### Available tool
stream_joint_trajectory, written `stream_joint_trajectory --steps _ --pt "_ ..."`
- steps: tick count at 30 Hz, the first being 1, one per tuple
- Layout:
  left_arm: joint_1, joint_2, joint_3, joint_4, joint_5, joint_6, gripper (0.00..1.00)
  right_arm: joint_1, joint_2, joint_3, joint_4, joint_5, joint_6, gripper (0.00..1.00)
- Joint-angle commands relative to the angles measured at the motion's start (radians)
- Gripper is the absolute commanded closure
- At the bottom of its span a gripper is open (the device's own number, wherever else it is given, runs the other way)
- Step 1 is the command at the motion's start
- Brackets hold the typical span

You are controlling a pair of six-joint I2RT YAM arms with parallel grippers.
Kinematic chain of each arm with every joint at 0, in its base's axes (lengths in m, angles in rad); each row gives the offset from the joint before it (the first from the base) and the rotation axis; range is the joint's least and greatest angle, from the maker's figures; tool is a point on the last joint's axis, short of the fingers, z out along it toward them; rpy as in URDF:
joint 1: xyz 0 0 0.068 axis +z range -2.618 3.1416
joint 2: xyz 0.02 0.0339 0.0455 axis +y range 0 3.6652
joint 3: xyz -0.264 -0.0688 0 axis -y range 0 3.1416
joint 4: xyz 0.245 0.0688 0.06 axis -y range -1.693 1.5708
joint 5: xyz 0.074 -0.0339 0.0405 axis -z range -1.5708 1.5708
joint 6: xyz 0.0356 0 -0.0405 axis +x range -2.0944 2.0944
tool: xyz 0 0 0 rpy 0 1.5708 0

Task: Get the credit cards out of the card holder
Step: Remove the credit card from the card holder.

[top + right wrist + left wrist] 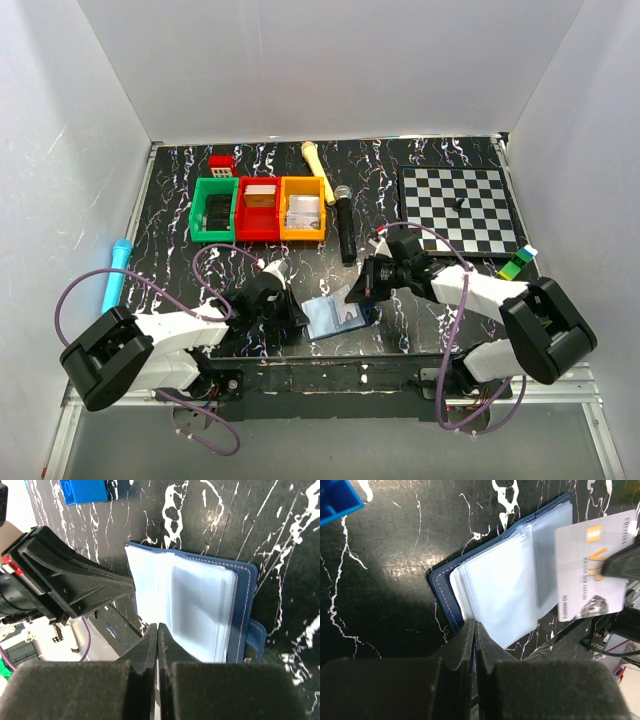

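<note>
The navy card holder [322, 318] lies open on the black marbled table between my two grippers, its clear sleeves [502, 592] fanned upward. My left gripper [475, 626] is shut on the holder's near edge, and a sliver of blue shows between its fingers. My right gripper [158, 627] is shut on a whitish credit card [590, 570] with gold print. That card is out of the sleeves and sits over the holder's far side. In the right wrist view the card is edge-on and hardly shows, and the holder [200, 607] lies just beyond the fingertips.
Green [213, 212], red [258, 210] and orange [302, 210] bins stand behind the holder. A black microphone [344, 228] and a chessboard [458, 208] lie to the right. A cyan microphone [116, 275] lies at the left. A small blue brick [337, 500] sits near the holder.
</note>
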Motion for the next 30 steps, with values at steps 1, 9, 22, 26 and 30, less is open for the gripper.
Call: stream_joint_trajectory --steps 1,9,22,26,30 --pt "-0.005 -0.027 0.010 -0.121 -0.022 0.056 1.00 -0.011 -0.100 0.083 -0.141 0.006 -0.059 0.99" --pt "-0.005 -0.103 0.166 -0.170 0.044 0.139 0.41 -0.010 -0.264 0.260 -0.434 0.093 -0.186 0.99" --pt "0.021 -0.625 0.285 -0.385 -0.242 0.186 0.02 0.038 -0.347 0.438 -0.709 0.244 -0.350 0.99" --pt "0.042 -0.689 0.339 -0.458 -0.170 0.306 0.02 0.151 -0.315 0.517 -0.743 0.178 -0.467 0.99" --pt "0.061 -0.646 0.395 -0.431 0.040 0.384 0.02 0.286 -0.267 0.606 -0.743 0.051 -0.547 0.99"
